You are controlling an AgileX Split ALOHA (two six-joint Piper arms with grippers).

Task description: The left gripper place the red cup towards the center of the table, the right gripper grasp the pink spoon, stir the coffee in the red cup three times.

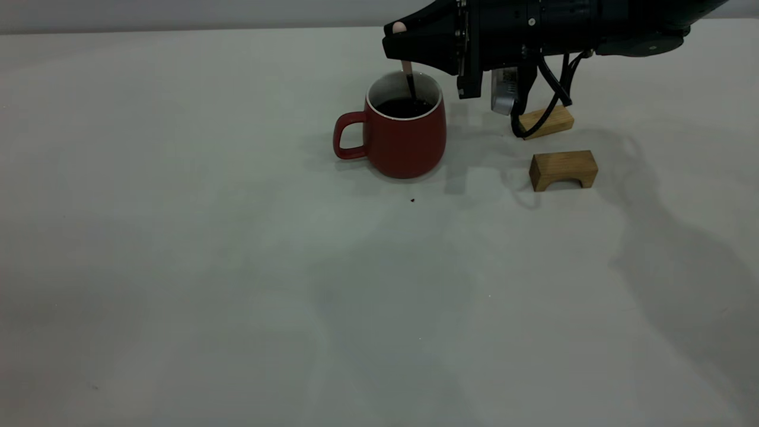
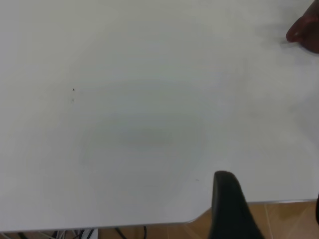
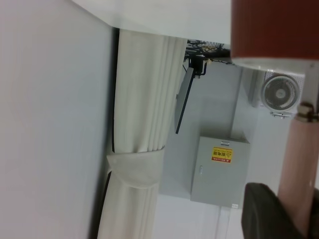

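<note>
The red cup point(image 1: 403, 133) stands upright near the middle of the table point(image 1: 237, 267), its handle pointing left, with dark coffee point(image 1: 404, 108) inside. My right gripper point(image 1: 404, 48) reaches in from the right just above the cup and is shut on the pink spoon point(image 1: 407, 66), which hangs down into the coffee. The right wrist view shows the spoon's pink handle point(image 3: 299, 164) between my fingers point(image 3: 269, 214), below the cup point(image 3: 274, 30). My left gripper point(image 2: 271, 191) is out of the exterior view; it hovers open and empty over the table's edge, with the cup point(image 2: 306, 32) far off.
Two tan wooden blocks lie right of the cup: an arch-shaped one point(image 1: 563, 169) and another point(image 1: 548, 121) partly behind the right arm's cable. A tiny dark speck point(image 1: 412, 200) sits just in front of the cup. The table edge point(image 2: 149, 225) lies under the left gripper.
</note>
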